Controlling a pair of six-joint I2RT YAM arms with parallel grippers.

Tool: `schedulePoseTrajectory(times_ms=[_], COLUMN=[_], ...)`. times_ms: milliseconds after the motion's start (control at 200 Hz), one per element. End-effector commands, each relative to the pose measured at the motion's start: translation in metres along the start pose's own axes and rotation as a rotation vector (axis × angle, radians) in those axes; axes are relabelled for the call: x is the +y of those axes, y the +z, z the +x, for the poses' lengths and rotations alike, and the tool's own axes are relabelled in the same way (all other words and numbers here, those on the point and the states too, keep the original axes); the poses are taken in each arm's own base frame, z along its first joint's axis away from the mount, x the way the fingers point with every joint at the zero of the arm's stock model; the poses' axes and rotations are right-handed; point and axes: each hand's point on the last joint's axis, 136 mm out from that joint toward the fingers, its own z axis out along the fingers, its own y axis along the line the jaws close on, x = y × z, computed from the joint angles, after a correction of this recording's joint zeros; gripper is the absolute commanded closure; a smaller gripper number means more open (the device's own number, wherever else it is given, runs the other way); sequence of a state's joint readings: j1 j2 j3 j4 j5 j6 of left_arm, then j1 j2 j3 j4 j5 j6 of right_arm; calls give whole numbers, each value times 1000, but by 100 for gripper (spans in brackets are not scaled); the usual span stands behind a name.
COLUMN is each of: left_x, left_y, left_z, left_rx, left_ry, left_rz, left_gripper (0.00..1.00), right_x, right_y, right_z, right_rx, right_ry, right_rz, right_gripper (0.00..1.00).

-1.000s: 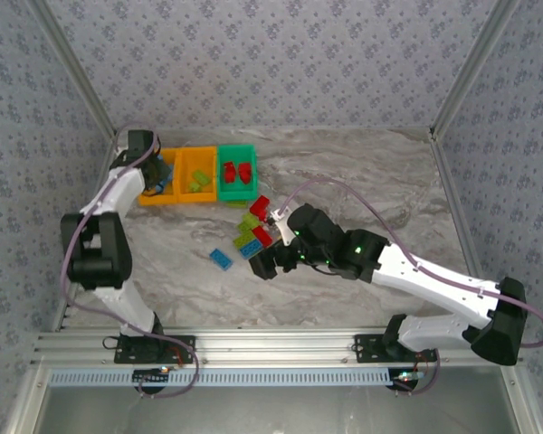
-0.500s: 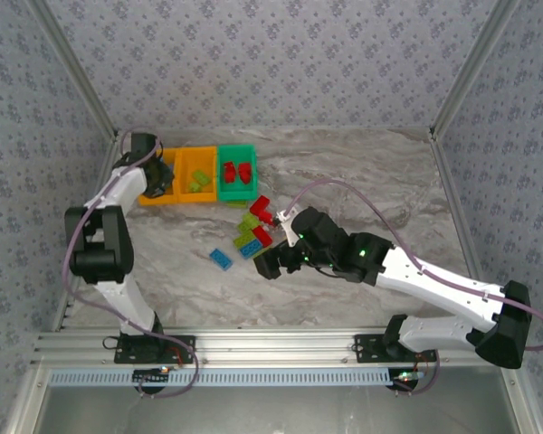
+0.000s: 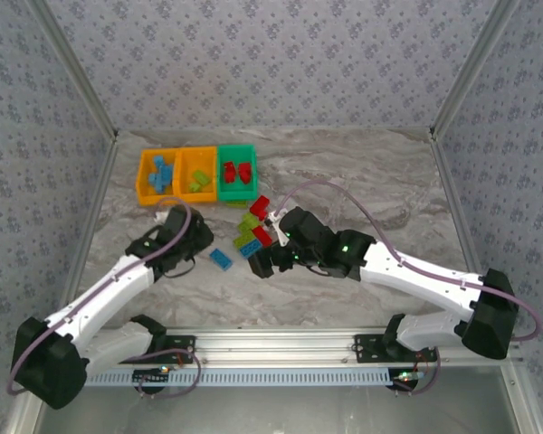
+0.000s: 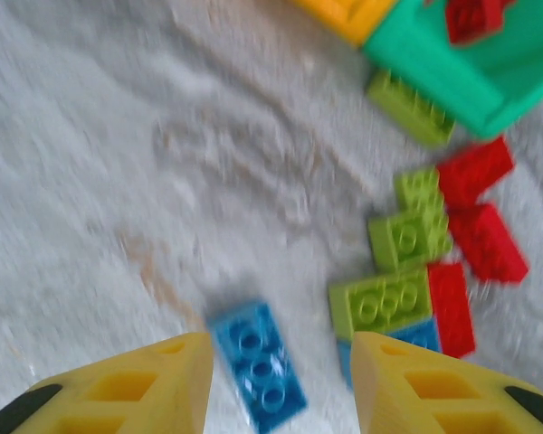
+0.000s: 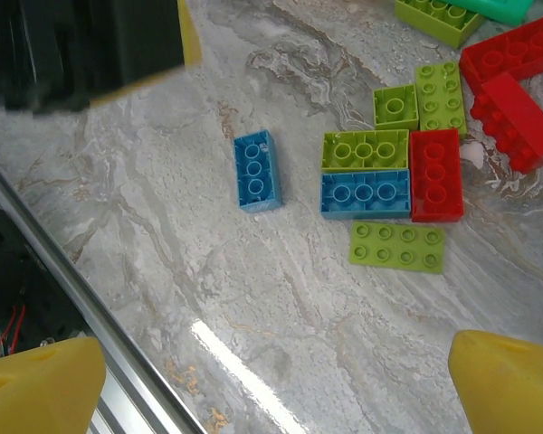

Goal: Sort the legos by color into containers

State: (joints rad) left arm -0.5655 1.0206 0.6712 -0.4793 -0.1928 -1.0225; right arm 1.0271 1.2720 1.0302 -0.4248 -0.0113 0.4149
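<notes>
A loose blue brick point(image 4: 258, 366) lies flat on the marble, and my left gripper point(image 4: 282, 362) hangs open over it, a yellow finger on each side with gaps. From above, the left gripper point(image 3: 202, 252) sits just left of that blue brick point(image 3: 221, 259). My right gripper point(image 5: 276, 389) stands wide open and empty above bare table, near the pile of legos point(image 3: 253, 228). The pile holds lime point(image 5: 365, 149), blue point(image 5: 364, 193) and red point(image 5: 435, 174) bricks. The containers are the left orange bin point(image 3: 143, 181) with blue bricks, the middle orange bin point(image 3: 185, 177) with lime ones, and the green bin point(image 3: 238, 192) with red ones.
A flat lime plate point(image 5: 397, 246) lies at the near edge of the pile. One lime brick point(image 4: 409, 107) rests against the green bin's outer wall. The metal rail point(image 3: 281, 344) runs along the near edge. Patterned walls close in the left, right and back.
My left arm has swung from the left orange bin down to the loose blue brick, and its jaws have opened. The right arm has barely shifted.
</notes>
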Motion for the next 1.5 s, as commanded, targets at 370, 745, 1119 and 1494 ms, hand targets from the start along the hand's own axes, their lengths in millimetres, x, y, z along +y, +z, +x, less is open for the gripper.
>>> schedulePoseTrajectory(times_ms=[370, 745, 1119, 1494], left_x=[-10, 11, 8, 56], left_y=[63, 83, 31, 50], left_z=[54, 68, -13, -219], left_rx=[138, 205, 8, -168], left_ry=[98, 107, 71, -88], left_rz=[-161, -219, -148, -352], left_gripper=[38, 60, 72, 73], right_x=[-1, -5, 0, -5], right_y=[2, -1, -2, -10], right_z=[1, 6, 5, 7], right_rx=[10, 13, 4, -6], right_ry=[44, 46, 45, 47], right_rz=[16, 26, 2, 19], right_gripper=[0, 0, 0, 0])
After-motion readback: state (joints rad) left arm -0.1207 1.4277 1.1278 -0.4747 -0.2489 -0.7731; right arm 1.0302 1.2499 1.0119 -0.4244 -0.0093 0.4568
